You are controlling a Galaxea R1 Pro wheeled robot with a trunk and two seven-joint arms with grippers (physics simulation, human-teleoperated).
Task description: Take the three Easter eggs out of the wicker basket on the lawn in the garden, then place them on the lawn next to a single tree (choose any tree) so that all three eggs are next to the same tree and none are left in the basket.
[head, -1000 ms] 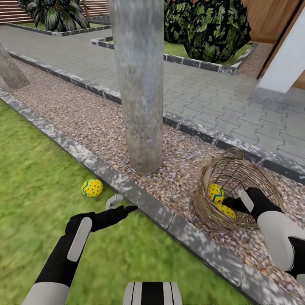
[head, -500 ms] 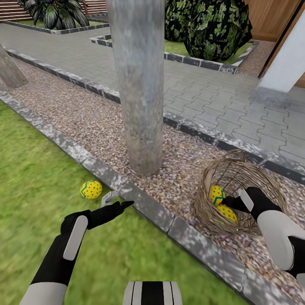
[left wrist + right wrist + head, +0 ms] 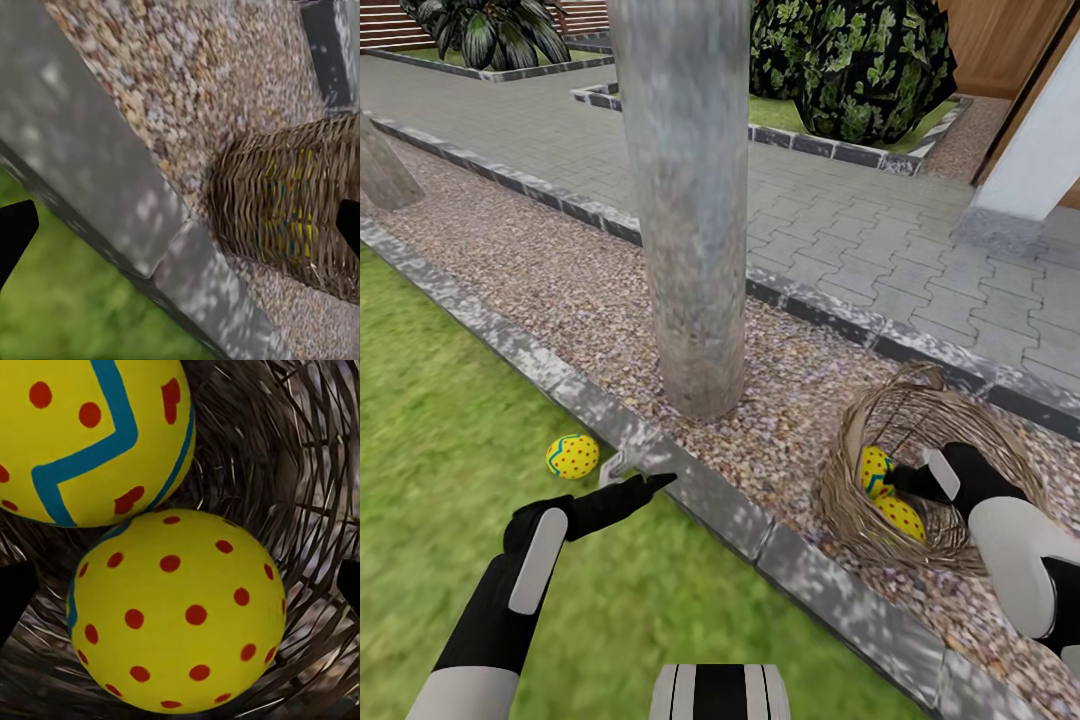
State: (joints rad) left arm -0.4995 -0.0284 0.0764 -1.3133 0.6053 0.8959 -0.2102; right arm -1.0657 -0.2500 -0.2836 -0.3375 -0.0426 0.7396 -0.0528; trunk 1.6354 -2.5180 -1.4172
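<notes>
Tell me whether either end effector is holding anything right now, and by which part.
Nothing is held. The right end effector is open inside the wicker basket, fingertips either side of an egg. The left end effector is open and empty.

eggs (image 3: 176, 611): yellow, red dots, blue-green zigzag | basket (image 3: 950, 420): brown | trunk (image 3: 690, 200): mottled grey

A round brown open-weave wicker basket (image 3: 930, 470) with a thin arched handle lay tipped on the pebble gravel, holding two yellow red-dotted eggs (image 3: 176, 611) that touched each other. A third matching egg (image 3: 572, 456) rested on the short green lawn (image 3: 440, 430), near the thick mottled-grey tree trunk (image 3: 690, 200).
</notes>
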